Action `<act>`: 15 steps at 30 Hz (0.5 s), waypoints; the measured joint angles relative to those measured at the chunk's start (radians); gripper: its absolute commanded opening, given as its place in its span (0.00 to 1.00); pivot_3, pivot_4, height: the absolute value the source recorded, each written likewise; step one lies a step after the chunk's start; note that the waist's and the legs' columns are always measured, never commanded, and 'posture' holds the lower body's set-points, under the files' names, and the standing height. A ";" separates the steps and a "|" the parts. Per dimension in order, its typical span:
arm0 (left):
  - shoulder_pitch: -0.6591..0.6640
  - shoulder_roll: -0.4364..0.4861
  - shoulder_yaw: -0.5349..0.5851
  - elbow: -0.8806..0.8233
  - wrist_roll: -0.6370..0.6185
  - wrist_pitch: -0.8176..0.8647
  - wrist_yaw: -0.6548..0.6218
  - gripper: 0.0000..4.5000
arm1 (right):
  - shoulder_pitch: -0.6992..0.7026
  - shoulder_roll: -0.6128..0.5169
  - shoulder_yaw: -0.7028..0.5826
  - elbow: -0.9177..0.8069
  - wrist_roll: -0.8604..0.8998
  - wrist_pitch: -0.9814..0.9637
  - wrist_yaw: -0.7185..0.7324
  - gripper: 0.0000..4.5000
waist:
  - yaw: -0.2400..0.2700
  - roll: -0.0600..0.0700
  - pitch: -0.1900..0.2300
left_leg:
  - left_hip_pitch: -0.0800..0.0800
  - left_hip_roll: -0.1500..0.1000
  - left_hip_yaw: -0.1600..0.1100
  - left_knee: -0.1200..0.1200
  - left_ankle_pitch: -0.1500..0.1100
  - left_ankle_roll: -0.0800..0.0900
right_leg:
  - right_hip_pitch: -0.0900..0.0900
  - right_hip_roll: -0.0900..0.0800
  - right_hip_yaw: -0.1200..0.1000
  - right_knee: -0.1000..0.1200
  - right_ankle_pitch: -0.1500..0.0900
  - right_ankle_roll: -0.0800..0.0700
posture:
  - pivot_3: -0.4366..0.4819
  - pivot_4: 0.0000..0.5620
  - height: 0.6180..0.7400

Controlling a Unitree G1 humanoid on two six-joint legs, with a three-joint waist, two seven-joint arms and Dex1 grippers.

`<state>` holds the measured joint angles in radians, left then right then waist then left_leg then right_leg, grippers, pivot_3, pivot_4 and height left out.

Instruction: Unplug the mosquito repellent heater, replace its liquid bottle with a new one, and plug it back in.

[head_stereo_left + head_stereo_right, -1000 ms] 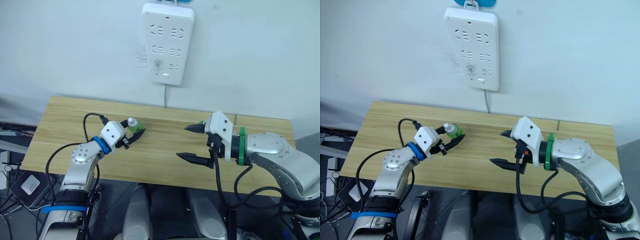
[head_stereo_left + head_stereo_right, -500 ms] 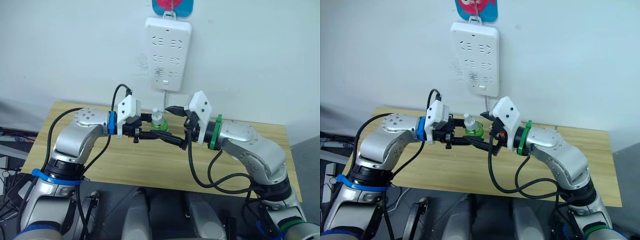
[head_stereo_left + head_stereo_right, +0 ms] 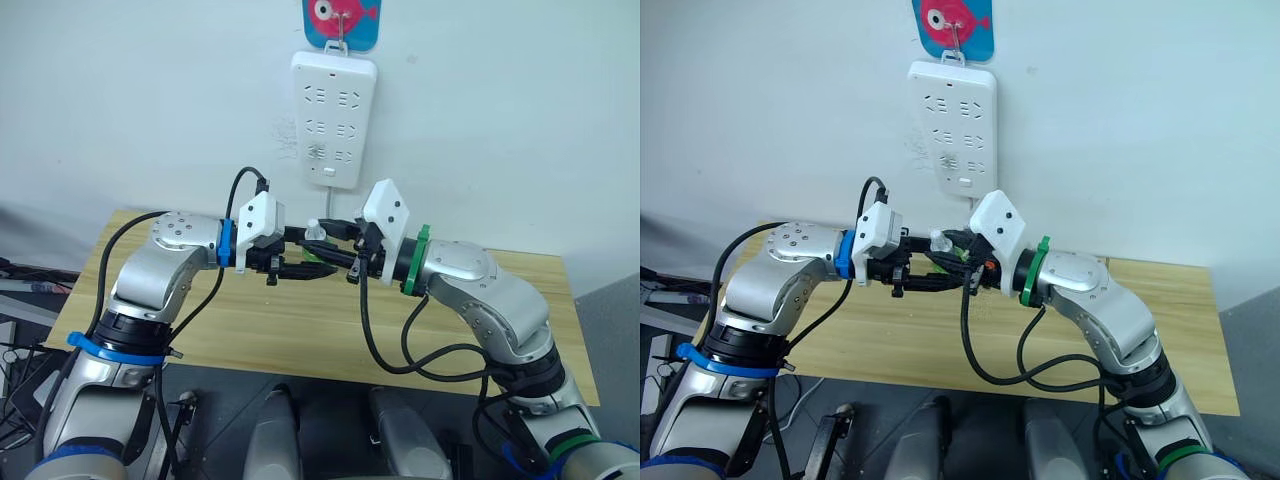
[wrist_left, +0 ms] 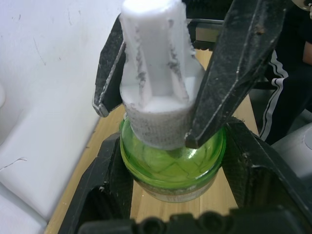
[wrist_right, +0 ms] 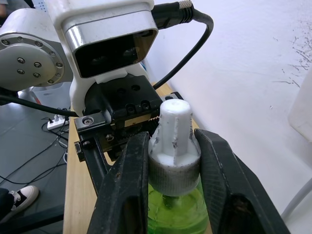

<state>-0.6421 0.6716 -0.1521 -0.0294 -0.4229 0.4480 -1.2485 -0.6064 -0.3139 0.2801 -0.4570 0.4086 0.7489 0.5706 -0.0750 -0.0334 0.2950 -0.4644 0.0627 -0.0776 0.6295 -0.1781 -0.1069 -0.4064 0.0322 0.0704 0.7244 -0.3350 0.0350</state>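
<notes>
Both arms meet above the light wooden tabletop (image 3: pixel 300 330), in front of the white wall. The left gripper (image 3: pixel 300 258) holds the small green translucent liquid bottle (image 4: pixel 171 165) by its round body, its two black fingers pressed against either side. The right gripper (image 5: pixel 171 168) is closed on the bottle's white ribbed cap (image 5: pixel 174 141), one black finger on each flank of the cap's knurled collar. The bottle is thus held in the air between the two grippers, clear of the tabletop.

Change from the preceding moments: a second ago the left gripper alone carried the bottle low over the table while the right gripper stood well apart with its fingers spread; half a second ago the two had come together at mid-height with the right fingers not yet on the cap. The right fingers have now closed on the cap.

Interpretation: this two-handed grip suits unscrewing the cap, so the step in hand is probably opening the new bottle before fitting it. The long white multi-socket power strip (image 3: pixel 334 120) hangs on the wall below a blue hook plate with a red fish (image 3: pixel 342 20); no heater unit can be made out plugged into it, and where the mosquito repellent heater lies cannot be told.
</notes>
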 measured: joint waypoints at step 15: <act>0.014 -0.014 0.066 0.071 -0.039 0.007 0.008 0.95 | -0.001 -0.013 -0.035 0.039 0.001 -0.106 0.063 0.23 | -0.008 0.000 -0.020 | 0.004 -0.001 -0.003 0.000 0.011 0.002 | 0.000 0.001 -0.002 0.011 0.004 -0.006 | 0.38 0.25 0.71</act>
<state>-0.6280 0.6577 -0.0862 0.0414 -0.4623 0.4547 -1.2407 -0.6071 -0.3265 0.2447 -0.4180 0.4099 0.6427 0.6339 -0.0830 -0.0335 0.2752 -0.4603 0.0619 -0.0807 0.6298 -0.1673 -0.1051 -0.4064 0.0331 0.0683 0.7358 -0.3311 0.0292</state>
